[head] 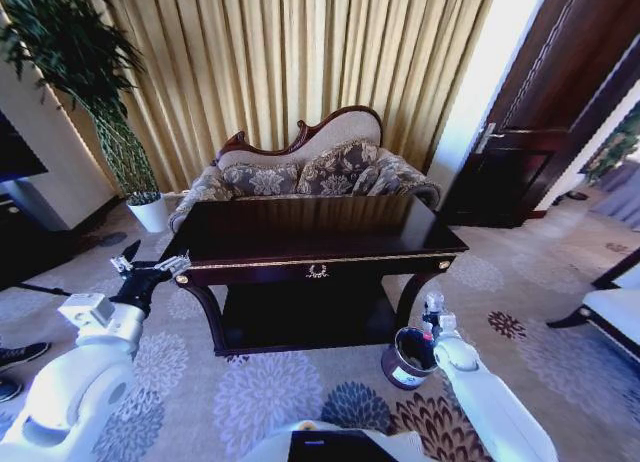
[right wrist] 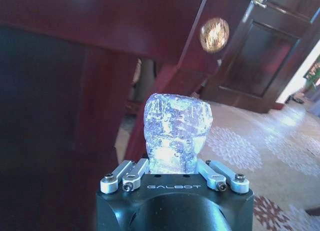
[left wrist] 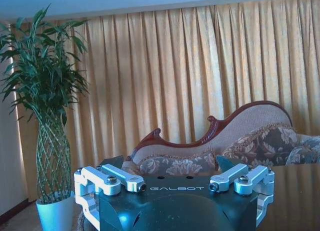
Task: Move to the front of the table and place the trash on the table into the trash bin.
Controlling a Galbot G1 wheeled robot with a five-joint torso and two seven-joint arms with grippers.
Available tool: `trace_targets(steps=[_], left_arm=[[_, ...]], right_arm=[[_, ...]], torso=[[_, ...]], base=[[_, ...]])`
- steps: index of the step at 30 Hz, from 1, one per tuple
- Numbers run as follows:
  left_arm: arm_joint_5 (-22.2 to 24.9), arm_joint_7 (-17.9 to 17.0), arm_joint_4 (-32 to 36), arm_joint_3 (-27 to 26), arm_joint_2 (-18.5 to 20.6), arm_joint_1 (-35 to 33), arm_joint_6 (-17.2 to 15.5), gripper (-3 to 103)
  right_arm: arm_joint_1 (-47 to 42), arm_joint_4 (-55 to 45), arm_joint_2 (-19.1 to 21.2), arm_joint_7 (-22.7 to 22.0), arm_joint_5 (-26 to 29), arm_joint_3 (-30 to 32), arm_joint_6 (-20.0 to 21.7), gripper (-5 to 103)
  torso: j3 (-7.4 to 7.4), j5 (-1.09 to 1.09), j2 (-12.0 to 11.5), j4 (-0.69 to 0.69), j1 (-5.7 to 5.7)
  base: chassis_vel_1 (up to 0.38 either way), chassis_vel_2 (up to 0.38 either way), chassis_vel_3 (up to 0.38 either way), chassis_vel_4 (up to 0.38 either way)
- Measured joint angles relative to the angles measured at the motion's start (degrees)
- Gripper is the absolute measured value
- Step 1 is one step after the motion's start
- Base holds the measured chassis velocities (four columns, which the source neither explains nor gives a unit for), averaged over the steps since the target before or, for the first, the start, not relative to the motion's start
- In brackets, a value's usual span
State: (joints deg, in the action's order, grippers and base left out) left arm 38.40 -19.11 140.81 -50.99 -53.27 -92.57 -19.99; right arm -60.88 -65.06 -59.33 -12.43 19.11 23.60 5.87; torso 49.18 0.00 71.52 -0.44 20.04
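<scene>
Seen from the head view, a tall potted plant [head: 95, 92] stands at about ten o'clock beside the gold curtain [head: 300, 52]. Below it, at about eight o'clock, the left gripper [head: 150, 267] hangs in the air just off the left corner of the table [head: 320, 244], its fingers spread apart and nothing between them; the left wrist view shows the same released fingers [left wrist: 117, 179] pointing toward the sofa [left wrist: 225, 141] and the plant. At the centre lies the dark glossy surface of the table, with a gold emblem [head: 318, 271] on its front drawer and a patterned sofa just behind it at twelve o'clock. At about five o'clock the trash bin [head: 405, 359] stands on the carpet next to the table's right front leg. The right gripper [head: 433, 317] is directly above the bin's far rim, clenched on the trash [right wrist: 175, 133], a crumpled clear plastic piece that stands up between the fingers in the right wrist view. A dark wooden door [head: 545, 112] stands at two o'clock.
</scene>
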Motion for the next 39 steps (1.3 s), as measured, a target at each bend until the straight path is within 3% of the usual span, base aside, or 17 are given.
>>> trace_targets(steps=[8,13,15,17,19,22,23,27,39], left_arm=[[-0.10,-0.14,0.98,-0.68,0.31,-0.58,0.00,100],[-0.09,-0.14,1.07,-1.28,0.26,-1.12,0.06,100],[-0.09,-0.14,1.07,-1.28,0.22,-1.14,0.08,100],[-0.11,-0.13,1.07,-1.25,0.16,-1.17,0.15,100],[-0.12,-0.12,1.07,-1.22,0.16,-1.17,0.17,100],[-0.14,-0.09,1.07,-1.17,0.16,-1.16,0.24,100],[-0.14,-0.09,1.07,-1.17,0.16,-1.16,0.24,100],[-0.16,-0.08,1.10,-1.13,0.19,-1.30,0.34,100],[-0.22,-0.03,0.86,-0.98,0.08,-1.42,0.44,100]], right_arm=[[7.57,11.07,-2.46,0.80,-2.81,-1.30,-2.29,28],[7.96,11.92,-2.92,0.98,-3.53,-1.16,-2.60,48],[7.96,11.92,-2.92,0.98,-3.54,-1.12,-2.60,48],[7.81,11.52,-2.88,0.98,-3.58,-0.95,-2.60,65],[7.67,11.26,-2.82,0.98,-3.60,-0.89,-2.60,65],[7.02,10.13,-2.48,0.92,-3.61,-0.65,-2.60,82],[7.02,10.13,-2.48,0.92,-3.61,-0.65,-2.60,82],[5.89,8.64,-2.27,0.82,-3.61,-0.31,-2.56,99],[2.58,4.26,-2.34,0.64,-1.04,0.80,-1.50,100]], torso=[[0.00,-0.01,0.00,0.02,0.00],[-0.01,0.00,0.00,0.00,0.00],[0.00,-0.01,0.00,0.01,-0.01],[-0.01,-0.01,0.00,0.01,-0.01],[-0.01,-0.01,0.00,0.00,0.00],[-0.01,-0.01,0.00,0.01,0.00],[-0.01,-0.01,0.00,0.01,0.00],[-0.01,-0.01,0.00,0.01,-0.01],[-0.01,0.00,0.00,0.01,-0.01]], base=[[0.000,0.000,0.000,0.000],[0.000,0.000,0.000,0.000],[0.000,0.000,0.000,0.000],[0.000,0.000,0.000,0.000],[0.000,0.000,0.000,0.000],[0.000,0.000,0.000,0.000],[0.000,0.000,0.000,0.000],[0.000,0.000,0.000,0.000],[0.000,0.000,0.000,0.000]])
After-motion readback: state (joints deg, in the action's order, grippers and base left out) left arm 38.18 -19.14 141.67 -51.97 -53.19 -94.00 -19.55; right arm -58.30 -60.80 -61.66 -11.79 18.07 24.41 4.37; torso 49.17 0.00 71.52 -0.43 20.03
